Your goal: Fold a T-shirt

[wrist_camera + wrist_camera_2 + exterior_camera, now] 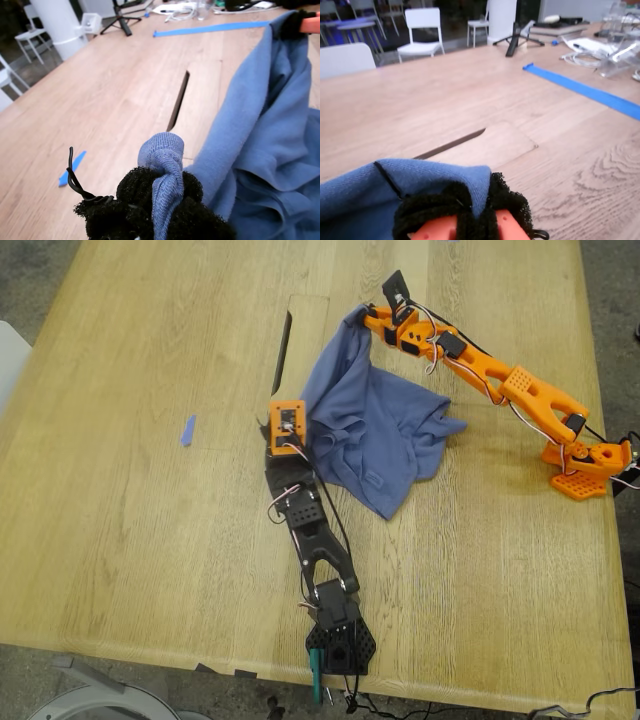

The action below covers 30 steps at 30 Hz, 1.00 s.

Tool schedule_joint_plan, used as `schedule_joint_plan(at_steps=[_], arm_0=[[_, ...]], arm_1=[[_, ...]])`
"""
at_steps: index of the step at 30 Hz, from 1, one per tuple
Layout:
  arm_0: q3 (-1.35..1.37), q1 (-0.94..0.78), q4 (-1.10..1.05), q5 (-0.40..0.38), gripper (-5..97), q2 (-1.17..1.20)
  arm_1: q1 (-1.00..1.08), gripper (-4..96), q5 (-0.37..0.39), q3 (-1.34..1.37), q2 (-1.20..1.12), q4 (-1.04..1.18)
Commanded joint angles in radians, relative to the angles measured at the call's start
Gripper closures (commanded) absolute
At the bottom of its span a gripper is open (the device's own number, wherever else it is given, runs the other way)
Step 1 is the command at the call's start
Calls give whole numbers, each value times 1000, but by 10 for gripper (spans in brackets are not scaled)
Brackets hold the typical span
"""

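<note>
The periwinkle-blue T-shirt (pixel 375 430) lies bunched on the wooden table (pixel 130 540), with two parts lifted. My first gripper (pixel 304 428), on the black arm, is shut on a fold of the T-shirt (pixel 270 150) between its black fuzzy pads (pixel 135 192). My second gripper (pixel 358 318), on the orange arm, is shut on another edge of the T-shirt (pixel 380 195) and holds it raised farther back. Cloth stretches taut between the two grippers. The first wrist view shows my second gripper (pixel 307 22) at the far end of that stretched edge. The print is hidden.
A small blue tape scrap (pixel 187 430) lies toward the exterior view's left. A dark slot (pixel 285 340) edges an inset panel behind the shirt. A long blue tape strip (pixel 585 90), cables and white chairs (pixel 422 30) sit beyond. The arm bases stand at the table's near and right edges in the exterior view.
</note>
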Motion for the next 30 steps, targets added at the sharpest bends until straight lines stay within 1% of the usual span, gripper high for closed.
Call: schedule_joint_plan(at_steps=[1,8,19,27,30], arm_0=[[-20,37,69,-14,918,166],[6,106,295,-23,918,322],[28,281,629,-43,918,535],[17,402,776,-63,918,617],[17,440,816,-69,918,635]], arm_1=[[-12,913,-9,-67,141,98],[-38,913,-11,-66,268,430],[-98,914,-5,-66,443,887],[-129,914,0,-66,525,1149],[-137,914,3,-66,551,1216]])
